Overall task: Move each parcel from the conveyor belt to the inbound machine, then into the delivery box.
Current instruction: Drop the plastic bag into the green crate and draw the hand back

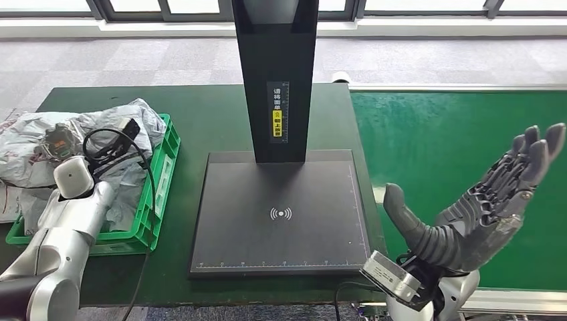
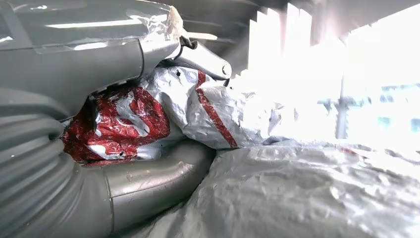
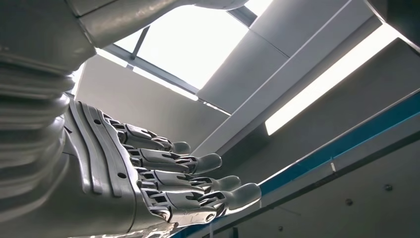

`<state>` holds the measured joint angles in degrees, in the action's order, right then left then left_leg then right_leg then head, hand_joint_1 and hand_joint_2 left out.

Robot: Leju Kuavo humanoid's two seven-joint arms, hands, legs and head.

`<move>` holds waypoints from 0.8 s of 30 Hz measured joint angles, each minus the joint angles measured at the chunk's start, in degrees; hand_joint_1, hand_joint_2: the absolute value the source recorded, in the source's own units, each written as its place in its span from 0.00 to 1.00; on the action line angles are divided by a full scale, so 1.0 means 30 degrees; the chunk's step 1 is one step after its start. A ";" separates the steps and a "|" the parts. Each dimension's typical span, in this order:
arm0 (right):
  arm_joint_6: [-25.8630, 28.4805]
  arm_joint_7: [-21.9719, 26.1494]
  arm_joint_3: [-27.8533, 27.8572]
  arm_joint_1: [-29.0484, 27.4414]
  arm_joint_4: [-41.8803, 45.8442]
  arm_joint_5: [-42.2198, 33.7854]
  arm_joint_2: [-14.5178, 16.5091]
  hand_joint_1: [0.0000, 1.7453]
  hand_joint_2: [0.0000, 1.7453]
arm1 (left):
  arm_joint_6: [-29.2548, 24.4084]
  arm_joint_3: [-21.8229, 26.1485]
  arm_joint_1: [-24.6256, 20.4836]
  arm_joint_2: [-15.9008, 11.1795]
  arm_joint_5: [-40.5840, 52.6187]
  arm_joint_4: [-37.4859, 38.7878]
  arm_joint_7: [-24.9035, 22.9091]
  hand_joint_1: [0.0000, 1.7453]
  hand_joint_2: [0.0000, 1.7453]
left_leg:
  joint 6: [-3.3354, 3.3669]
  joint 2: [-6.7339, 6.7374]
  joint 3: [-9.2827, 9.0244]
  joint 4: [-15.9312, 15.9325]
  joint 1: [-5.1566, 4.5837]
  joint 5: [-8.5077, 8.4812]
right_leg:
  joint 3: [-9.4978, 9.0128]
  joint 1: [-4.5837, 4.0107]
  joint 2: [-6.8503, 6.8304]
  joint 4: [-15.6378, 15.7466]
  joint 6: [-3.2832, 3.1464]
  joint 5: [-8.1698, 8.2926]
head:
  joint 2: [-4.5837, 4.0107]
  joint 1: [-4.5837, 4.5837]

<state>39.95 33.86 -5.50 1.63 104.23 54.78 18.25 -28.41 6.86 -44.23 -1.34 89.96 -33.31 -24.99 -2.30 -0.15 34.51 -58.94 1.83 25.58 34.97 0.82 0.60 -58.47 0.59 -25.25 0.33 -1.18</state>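
Your left hand (image 2: 124, 114) is moving fast over the bags, so you're getting only a thick thumb and a grey finger from the wrist camera, clamping a crumpled red-and-silver parcel (image 2: 121, 121) between them. Much of that parcel is hiding behind the hand, and the far side of the picture is washing out to white glare. In the head view the hand itself is staying out of sight behind the left wrist (image 1: 73, 177).

Your right hand (image 1: 481, 207) is hovering palm-up at about four o'clock in the head view, fingers (image 1: 528, 157) stretching out straight and lying side by side, thumb splaying wide, gripping nothing.

Moving outward, the silver parcels (image 1: 40, 144) are piling in the green delivery box (image 1: 164, 170) at nine o'clock, spilling over its far rim. The inbound machine (image 1: 281, 214) is sitting dead centre with a bare plate, and the conveyor belt (image 1: 434, 134) is lying at three o'clock under the right hand.
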 joint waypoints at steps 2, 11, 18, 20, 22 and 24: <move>0.0000 0.0347 0.0018 -0.0004 -0.0071 -0.0224 0.0000 0.00 1.00 | 0.1551 -0.0434 -0.0199 -0.0134 0.0000 0.1267 0.0284 1.00 1.00 | 0.0000 0.0051 0.0001 0.0000 -0.0001 0.0003 | 0.0016 0.0002 0.0054 0.0001 -0.0005 0.0021 | 0.0000 0.0000; 0.0000 0.1619 0.0375 0.0011 -0.1088 -0.1130 0.0000 0.00 1.00 | 0.5557 -0.0968 -0.0949 -0.0669 -0.0182 0.4233 0.0960 1.00 1.00 | -0.0004 0.0047 -0.0020 0.0017 -0.0001 0.0014 | -0.0011 0.0003 0.0054 0.0000 -0.0007 0.0012 | 0.0000 -0.0002; 0.0000 0.1815 0.0485 0.0024 -0.1519 -0.1334 0.0004 0.00 1.00 | 0.7259 -0.0968 -0.1273 -0.0933 -0.0198 0.4819 0.0862 1.00 1.00 | -0.0014 0.0051 -0.0079 0.0045 -0.0001 0.0003 | -0.0060 0.0002 0.0054 -0.0001 -0.0016 0.0014 | 0.0002 -0.0002; 0.0000 0.1706 0.0485 0.0045 -0.1621 -0.1348 0.0004 0.00 1.00 | 0.8614 -0.0968 -0.1255 -0.1033 -0.0279 0.4983 0.0562 1.00 1.00 | -0.0022 0.0050 -0.0078 0.0048 0.0002 -0.0011 | -0.0061 -0.0001 0.0053 -0.0003 -0.0022 0.0021 | 0.0002 -0.0002; 0.0000 0.1481 0.0485 0.0069 -0.1727 -0.1330 0.0004 0.00 1.00 | 1.0136 -0.0959 -0.1251 -0.1134 -0.0383 0.5100 0.0291 1.00 1.00 | -0.0026 0.0054 -0.0078 0.0048 0.0003 -0.0019 | -0.0060 -0.0002 0.0060 -0.0006 -0.0028 0.0029 | 0.0000 -0.0002; 0.0000 0.1284 0.0485 0.0085 -0.1819 -0.1285 0.0005 0.00 1.00 | 1.1081 -0.0939 -0.1262 -0.1230 -0.0413 0.5152 0.0208 1.00 1.00 | -0.0028 0.0061 -0.0084 0.0048 0.0002 -0.0020 | -0.0060 0.0000 0.0070 -0.0008 -0.0030 0.0031 | 0.0000 -0.0002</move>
<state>39.95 37.71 -4.04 1.89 98.77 50.93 18.27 4.83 4.04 -48.02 -5.03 88.72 -17.85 -24.36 -2.38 0.03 34.26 -58.79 1.83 25.52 34.79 0.82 0.81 -58.49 0.50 -25.16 0.33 -1.19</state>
